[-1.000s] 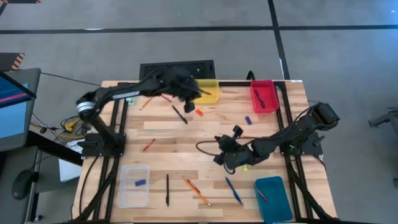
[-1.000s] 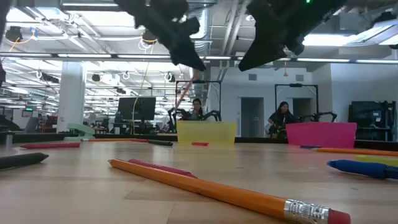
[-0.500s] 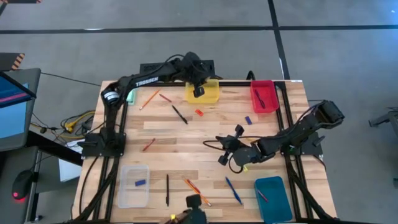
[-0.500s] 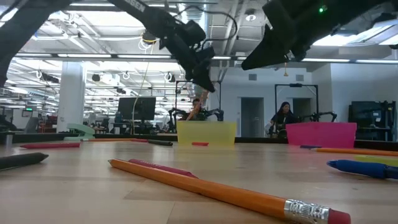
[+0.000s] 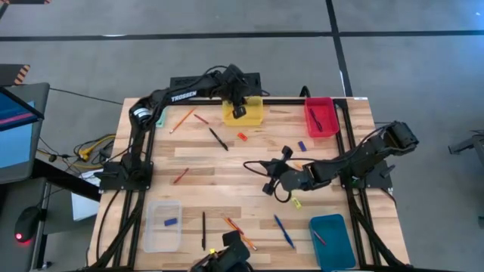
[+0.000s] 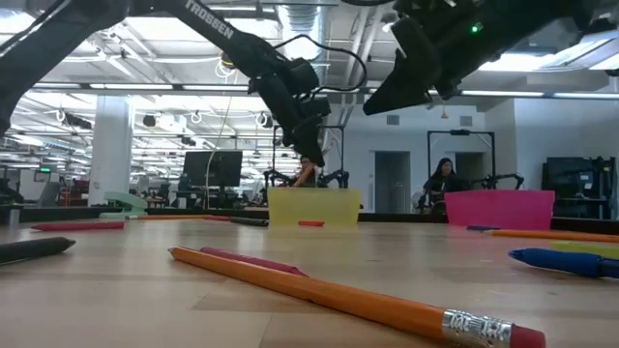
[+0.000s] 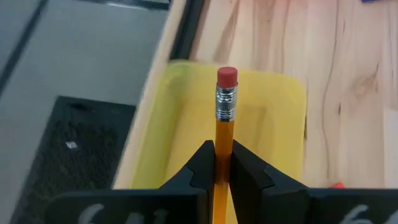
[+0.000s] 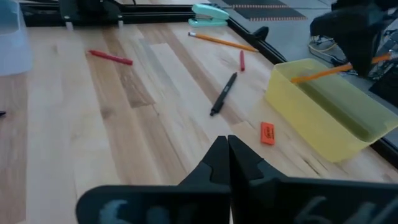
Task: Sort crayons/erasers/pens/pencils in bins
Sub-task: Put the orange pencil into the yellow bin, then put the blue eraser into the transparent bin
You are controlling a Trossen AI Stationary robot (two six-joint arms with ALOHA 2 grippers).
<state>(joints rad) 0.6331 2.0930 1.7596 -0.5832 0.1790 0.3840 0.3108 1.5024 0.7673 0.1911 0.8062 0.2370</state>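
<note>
My left gripper (image 5: 240,111) is at the table's far edge, over the yellow bin (image 5: 253,117), shut on an orange pencil (image 7: 225,106) with a red eraser end. Seen from the right wrist, the pencil (image 8: 314,74) reaches from that gripper (image 8: 357,31) into the top of the yellow bin (image 8: 323,109). My right gripper (image 5: 271,181) hangs shut and empty above the middle of the table. Its fingers (image 8: 214,158) show closed in its own wrist view. My left gripper pinches the pencil's shaft (image 7: 222,140) between its two fingers, a short way behind the metal band. The pencil lies across the fingers, eraser end (image 7: 227,76) sticking out ahead. The fingers slant down toward the right. The pencil is clear of the table.
A red bin (image 5: 320,117) holding a dark pen stands far right, a teal bin (image 5: 331,240) near right, a clear bin (image 5: 162,225) near left. Pens (image 5: 218,139), pencils (image 5: 181,121), crayons (image 5: 181,175) and erasers (image 5: 242,137) lie scattered. A pale-green stapler (image 5: 159,117) sits far left.
My left gripper has carried the pencil toward the table's far edge and down, stopping over the yellow bin. The bin has slid slightly toward the left edge. My right gripper has drifted a little toward the far edge, still shut.
</note>
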